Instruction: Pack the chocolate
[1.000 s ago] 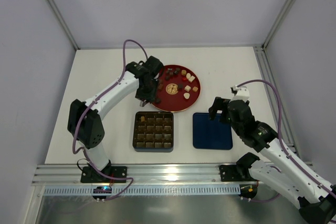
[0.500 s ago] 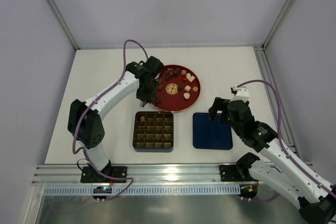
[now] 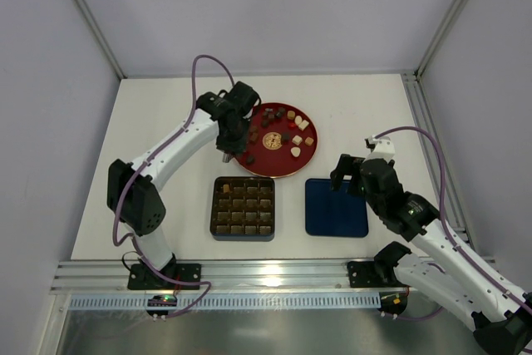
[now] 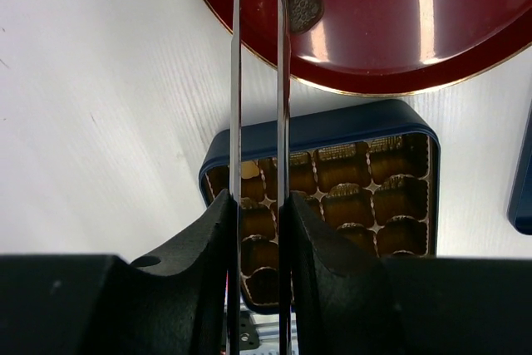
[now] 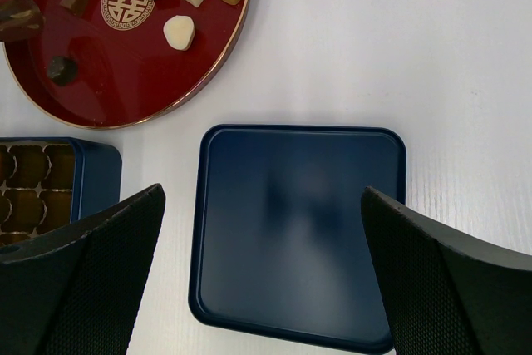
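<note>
Chocolate (image 5: 179, 32): loose dark, cream and tan pieces scattered on the red plate (image 3: 270, 164) around its gold emblem (image 3: 270, 140), beyond the blue compartment box (image 3: 214, 209) and the blue lid (image 3: 337, 207) on the white surface (image 3: 166, 122). Left claw (image 3: 224, 154) over the plate's left rim, thin blades a narrow gap apart, tips cropped in the wrist view, so any hold cannot be told; right claw (image 5: 262, 193) spread wide over the lid, empty

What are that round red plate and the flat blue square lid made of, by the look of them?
The red plate looks like lacquered or glazed ware, maybe plastic: glossy, with bright reflections and a thin gold rim. The blue lid looks like painted tin or plastic: smooth satin sheen, rounded corners, raised rim.
</note>
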Action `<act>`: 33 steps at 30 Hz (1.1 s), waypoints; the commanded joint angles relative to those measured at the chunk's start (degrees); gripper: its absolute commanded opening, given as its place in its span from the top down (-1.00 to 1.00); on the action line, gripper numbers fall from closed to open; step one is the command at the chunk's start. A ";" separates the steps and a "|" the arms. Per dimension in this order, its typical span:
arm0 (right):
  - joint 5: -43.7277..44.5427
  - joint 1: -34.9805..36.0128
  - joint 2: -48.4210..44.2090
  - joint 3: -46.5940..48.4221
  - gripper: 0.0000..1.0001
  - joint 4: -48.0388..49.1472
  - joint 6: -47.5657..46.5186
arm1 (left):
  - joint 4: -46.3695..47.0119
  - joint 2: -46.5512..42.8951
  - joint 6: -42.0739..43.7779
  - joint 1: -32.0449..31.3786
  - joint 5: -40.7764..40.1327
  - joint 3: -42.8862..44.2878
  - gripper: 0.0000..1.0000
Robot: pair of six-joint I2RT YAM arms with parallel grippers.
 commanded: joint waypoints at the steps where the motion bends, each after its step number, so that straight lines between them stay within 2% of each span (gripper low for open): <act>1: 0.68 0.24 -0.42 0.43 -0.99 0.96 0.19 | -1.25 -1.14 0.45 -0.18 -1.23 3.11 0.45; 16: -0.64 0.24 1.17 0.52 -1.00 2.63 0.27 | -3.98 -9.14 -1.05 -0.18 2.20 0.47 0.44; 33: 0.33 0.24 2.48 0.69 -1.00 3.16 0.63 | -8.55 -23.91 -1.23 -2.02 4.22 -8.49 0.42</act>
